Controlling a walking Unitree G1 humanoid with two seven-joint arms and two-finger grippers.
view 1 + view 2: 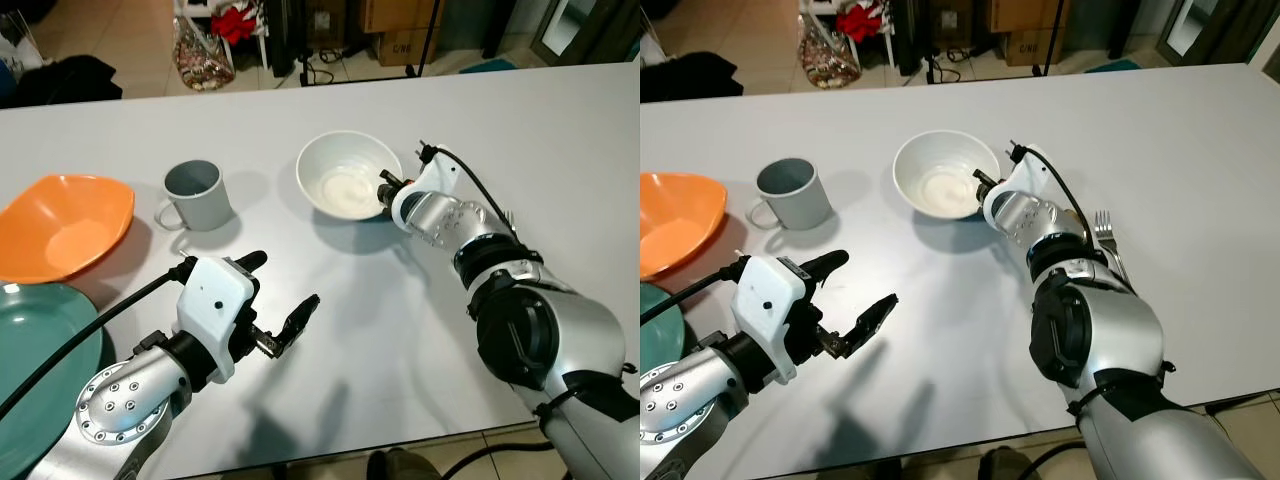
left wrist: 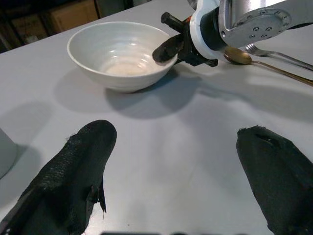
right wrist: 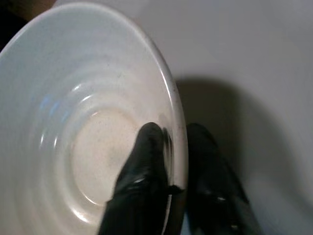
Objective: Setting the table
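White bowl (image 1: 349, 173): mid-table (image 1: 560, 130), upright. Right gripper (image 3: 172, 147): fingers pinched on the bowl's near rim, one inside, one outside. Left gripper (image 1: 284, 300): fingers spread wide, holding nothing, well above bare table nearer the robot. Grey mug (image 1: 196, 195): left of bowl. Orange bowl (image 1: 62, 224) and teal plate (image 1: 40, 365): far left. Fork (image 1: 1107, 240) and spoon (image 2: 240, 56): by the right arm.

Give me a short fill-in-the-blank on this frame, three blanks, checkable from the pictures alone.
1. The right gripper pinches the rim of the white ____.
2. The left gripper hovers over the table with its fingers ____.
3. The grey mug stands between the white bowl and the ____ bowl.

Missing words: bowl; open; orange
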